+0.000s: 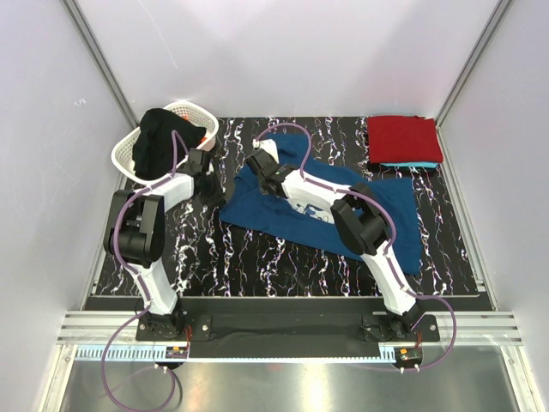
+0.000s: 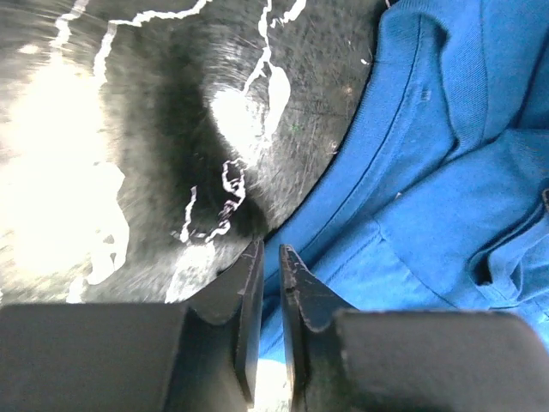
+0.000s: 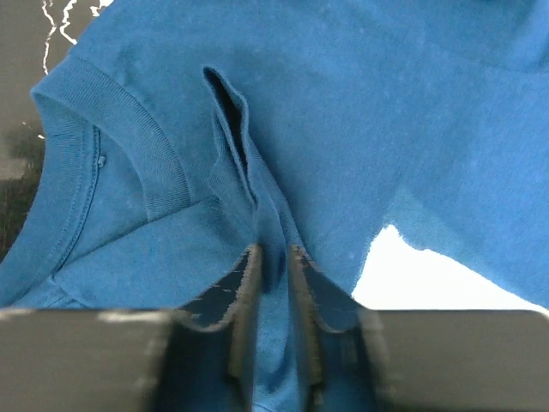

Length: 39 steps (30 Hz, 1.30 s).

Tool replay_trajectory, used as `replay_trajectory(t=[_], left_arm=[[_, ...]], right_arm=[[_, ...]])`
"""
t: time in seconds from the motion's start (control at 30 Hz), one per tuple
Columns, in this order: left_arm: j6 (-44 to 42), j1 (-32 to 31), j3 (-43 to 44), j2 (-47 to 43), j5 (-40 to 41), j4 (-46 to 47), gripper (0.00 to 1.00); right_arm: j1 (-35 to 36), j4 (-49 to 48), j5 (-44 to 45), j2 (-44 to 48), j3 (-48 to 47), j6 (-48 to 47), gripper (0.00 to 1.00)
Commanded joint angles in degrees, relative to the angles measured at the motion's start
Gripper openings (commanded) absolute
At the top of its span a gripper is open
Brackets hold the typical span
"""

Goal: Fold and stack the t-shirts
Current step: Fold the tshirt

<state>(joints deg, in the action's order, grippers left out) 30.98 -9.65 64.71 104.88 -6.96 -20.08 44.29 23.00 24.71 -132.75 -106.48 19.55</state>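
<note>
The blue t-shirt (image 1: 257,213) lies spread but rumpled mid-desk (image 1: 257,268). I judge I'm at the flattening step before the first fold, and next I need the cloth smoothed and a fresh hold at its edges. Both arms reach forward, wrists low. The left end effector (image 2: 270,251) is a slit apart at the collar, the right end effector (image 3: 273,251) likewise, astride a raised ridge near the collar. Whether either grips, I cannot tell.

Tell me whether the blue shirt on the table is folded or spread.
Spread, not folded: the blue shirt lies open and rumpled across the table, its collar showing.
</note>
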Motion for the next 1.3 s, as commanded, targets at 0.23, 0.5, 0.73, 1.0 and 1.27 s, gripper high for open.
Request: replay_trajectory(t=[0.23,0.5,0.73,1.0,1.27], left_arm=[[-0.05,-0.81,2.62,-9.95,-2.76,-1.65,0.21],[3.03,-1.07,-4.49,-8.73,-10.35,2.49,0.17],[2.33,-1.16,-7.84,-5.83,-5.54,3.91,0.16],[0.84,-0.98,-6.53,-3.38,1.16,2.59,0.16],[0.31,-0.98,-5.56,-2.84,0.81,2.06,0.15]], right_arm=[[-0.26,-0.24,-4.04,11.45,2.76,-7.33,0.35],[-0.08,-1.29,-25.75,11.98,8.74,-14.89,0.34],[-0.08,-2.53,-25.06,11.99,11.29,-17.70,0.42],[-0.08,-2.44,-24.97,11.20,12.08,-22.27,0.43],[-0.17,-2.53,-25.85,8.91,10.68,-24.56,0.43]])
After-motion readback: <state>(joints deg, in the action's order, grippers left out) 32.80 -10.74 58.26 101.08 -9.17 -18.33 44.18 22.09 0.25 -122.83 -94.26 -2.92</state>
